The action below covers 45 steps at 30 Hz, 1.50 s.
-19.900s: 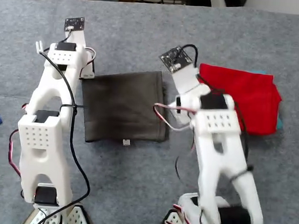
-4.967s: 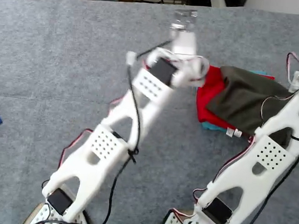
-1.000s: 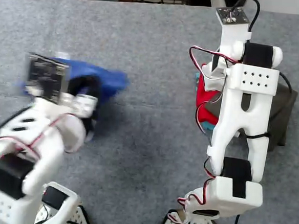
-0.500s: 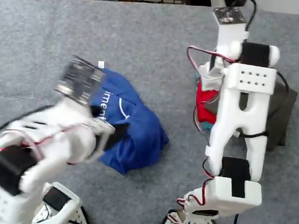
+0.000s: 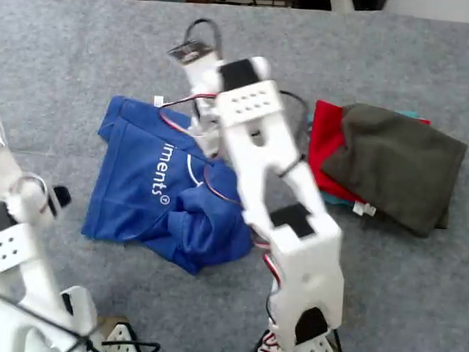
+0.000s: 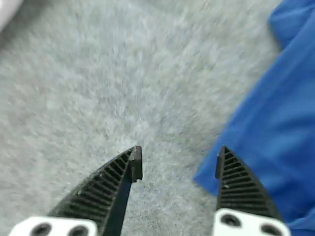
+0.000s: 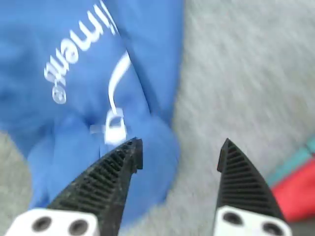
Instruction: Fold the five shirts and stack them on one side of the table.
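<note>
A crumpled blue cotton shirt with white print (image 5: pixel 161 187) lies unfolded on the grey felt-covered table (image 5: pixel 66 51), left of the middle. On the right side of the table there is a stack of folded shirts. On top is the dark olive folded shirt (image 5: pixel 396 167), under it the red folded shirt (image 5: pixel 325 142), and at the bottom a teal shirt (image 5: pixel 336 199) of which only a thin edge is visible.

The right gripper (image 7: pixel 180 147) hangs over the blue shirt near its edge that faces the stack. Its jaws are spread wide and hold nothing. The left gripper (image 6: pixel 179 158) is over bare table at the other side of the shirt. It is also spread apart and empty, with one fingertip just beside the blue hem.
</note>
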{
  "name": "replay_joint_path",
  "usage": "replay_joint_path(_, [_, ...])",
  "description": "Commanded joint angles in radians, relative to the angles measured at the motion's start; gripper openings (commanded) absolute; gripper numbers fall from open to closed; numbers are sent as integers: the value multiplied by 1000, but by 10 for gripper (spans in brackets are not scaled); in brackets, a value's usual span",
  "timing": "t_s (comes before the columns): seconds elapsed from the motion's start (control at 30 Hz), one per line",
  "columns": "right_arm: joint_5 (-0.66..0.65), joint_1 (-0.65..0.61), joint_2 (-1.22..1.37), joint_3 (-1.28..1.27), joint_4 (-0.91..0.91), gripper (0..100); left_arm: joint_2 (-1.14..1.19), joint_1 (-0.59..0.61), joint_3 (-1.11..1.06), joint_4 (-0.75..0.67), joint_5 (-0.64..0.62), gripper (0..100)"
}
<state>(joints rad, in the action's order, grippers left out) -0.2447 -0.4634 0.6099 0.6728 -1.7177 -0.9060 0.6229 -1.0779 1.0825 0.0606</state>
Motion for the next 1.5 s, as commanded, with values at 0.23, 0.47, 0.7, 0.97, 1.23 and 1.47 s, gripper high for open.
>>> replay_joint_path(0.23, [9, -135, 559, 573, -49, 189, 11, 173, -94, -104, 17, 242])
replay_joint_path(0.47, [6, -206, 544, 576, -52, 12, 11, 351, -18, -103, 12, 242])
replay_joint_path(0.7, [-25, -407, 246, 165, -49, 15, 12, 552, 145, -106, 12, 241])
replay_joint_path(0.97, [-120, -423, -44, -298, -26, 54, 12, 578, 223, -106, -32, 239])
replay_joint_path(1.23, [-201, -301, -246, -311, -29, 427, 26, 483, 205, -97, -101, 239])
replay_joint_path(1.47, [-315, -232, -372, -263, -41, 434, 152, 335, 220, -95, -98, 239])
